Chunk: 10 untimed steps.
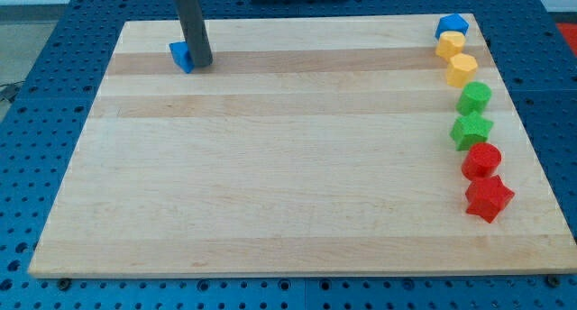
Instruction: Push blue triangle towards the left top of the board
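The blue triangle (181, 55) lies on the wooden board (270, 166) near its top left part. My dark rod comes down from the view's top, and my tip (200, 64) rests on the board right against the triangle's right side. The rod hides part of the triangle's right edge.
A column of blocks runs down the board's right edge: a blue block (452, 26) at the top, two yellow blocks (450, 46) (462, 68), a green cylinder-like block (474, 97), a green star (471, 130), a red cylinder-like block (481, 159) and a red star (488, 198).
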Available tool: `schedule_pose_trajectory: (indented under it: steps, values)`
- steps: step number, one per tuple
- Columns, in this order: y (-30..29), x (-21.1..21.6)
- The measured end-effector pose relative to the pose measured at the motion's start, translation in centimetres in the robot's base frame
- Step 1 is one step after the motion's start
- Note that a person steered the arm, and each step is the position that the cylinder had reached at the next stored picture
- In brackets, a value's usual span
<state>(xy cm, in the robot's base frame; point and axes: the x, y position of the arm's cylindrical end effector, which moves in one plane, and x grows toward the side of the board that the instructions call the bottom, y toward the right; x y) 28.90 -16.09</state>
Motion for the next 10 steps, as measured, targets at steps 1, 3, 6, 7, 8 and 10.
schedule_pose_trajectory:
  steps: [1, 3, 6, 7, 8, 10]
  values:
    - [-1.0, -0.5]
    - [-2.9, -1.3]
    - [-3.5, -2.6]
    - [4.2, 3.6]
    - [9.0, 7.8]
    - [14.9, 11.8]
